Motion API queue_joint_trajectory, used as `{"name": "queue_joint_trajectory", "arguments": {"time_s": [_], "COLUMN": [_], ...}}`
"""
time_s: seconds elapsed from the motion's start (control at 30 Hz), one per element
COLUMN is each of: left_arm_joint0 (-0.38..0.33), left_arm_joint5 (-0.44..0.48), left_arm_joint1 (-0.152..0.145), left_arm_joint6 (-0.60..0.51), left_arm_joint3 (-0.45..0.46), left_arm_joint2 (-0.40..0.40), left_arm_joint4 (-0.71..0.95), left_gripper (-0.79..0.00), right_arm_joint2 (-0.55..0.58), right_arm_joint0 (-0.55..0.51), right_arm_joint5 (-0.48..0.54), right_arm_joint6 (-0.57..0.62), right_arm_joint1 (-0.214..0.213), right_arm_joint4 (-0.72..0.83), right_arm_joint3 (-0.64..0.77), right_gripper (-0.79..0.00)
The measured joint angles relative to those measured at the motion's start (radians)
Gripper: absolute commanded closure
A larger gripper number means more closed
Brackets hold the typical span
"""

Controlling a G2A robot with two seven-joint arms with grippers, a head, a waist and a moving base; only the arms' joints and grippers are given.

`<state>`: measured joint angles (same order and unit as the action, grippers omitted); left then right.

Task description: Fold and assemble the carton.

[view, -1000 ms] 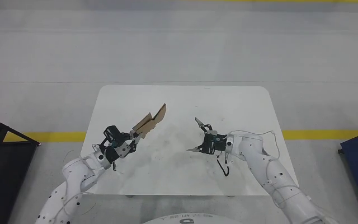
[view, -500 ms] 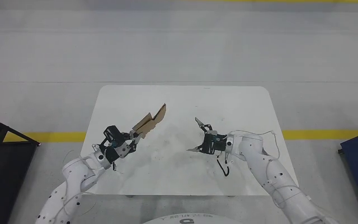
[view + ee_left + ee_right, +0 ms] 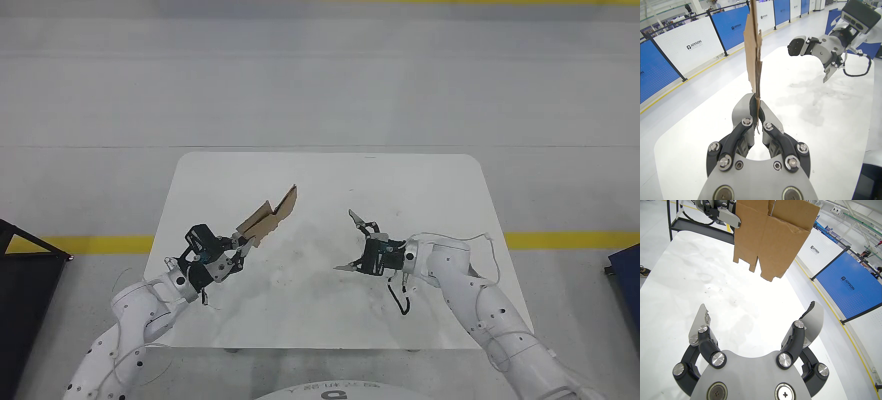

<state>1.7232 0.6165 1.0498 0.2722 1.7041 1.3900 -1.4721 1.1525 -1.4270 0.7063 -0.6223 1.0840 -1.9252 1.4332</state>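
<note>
- A dark frame (image 3: 25,265) stands on the floor off the left edge of the desk (image 3: 420,180).
- The left claw (image 3: 240,241) hangs over the desk's left front part, above the white top. It is clenched on the carton (image 3: 272,214). In the left wrist view, the two dark pads of this claw (image 3: 757,108) pinch the cardboard's lower edge between them.
- The carton is a flat brown blank, not yet folded into a box, and it is held clear of the desk without touching the top. It stands on edge and slants from the claw toward the desk's middle and far side, so from above it looks like a thin strip.
- The right wrist view shows the carton's broad face (image 3: 770,241), with its creases and notched flaps. The left claw (image 3: 730,217) grips it at one corner.
- The right claw (image 3: 345,241) hangs over the desk just right of its middle. It is released, with its fingers (image 3: 703,313) spread wide and nothing between them. It faces the carton across a gap of bare desk top.
- A black cable (image 3: 400,297) loops down from the right wrist over the desk's right front part.
- A yellow line (image 3: 560,240) runs along the floor off the desk's right edge.
</note>
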Motion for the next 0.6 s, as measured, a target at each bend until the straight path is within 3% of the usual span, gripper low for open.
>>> {"name": "queue_joint_trajectory", "arguments": {"time_s": [0.43, 0.53, 0.6], "left_arm_joint0": [-0.003, -0.015, -0.042], "left_arm_joint5": [-0.010, -0.087, -0.068], "left_arm_joint1": [0.000, 0.005, 0.009], "left_arm_joint6": [-0.007, -0.047, -0.083], "left_arm_joint3": [0.007, 0.048, 0.057], "left_arm_joint2": [0.001, -0.035, -0.082], "left_arm_joint4": [-0.010, -0.092, -0.110], "left_gripper": [0.000, 0.000, 0.000], "right_arm_joint2": [0.000, -0.008, -0.006], "right_arm_joint0": [0.000, 0.008, 0.046], "right_arm_joint5": [0.000, 0.016, 0.058], "right_arm_joint6": [0.000, -0.014, -0.026], "right_arm_joint1": [0.000, 0.002, 0.006], "right_arm_joint4": [0.000, 0.031, 0.096], "right_arm_joint3": [0.000, -0.002, -0.040], "right_gripper": [-0.785, -0.785, -0.785]}}
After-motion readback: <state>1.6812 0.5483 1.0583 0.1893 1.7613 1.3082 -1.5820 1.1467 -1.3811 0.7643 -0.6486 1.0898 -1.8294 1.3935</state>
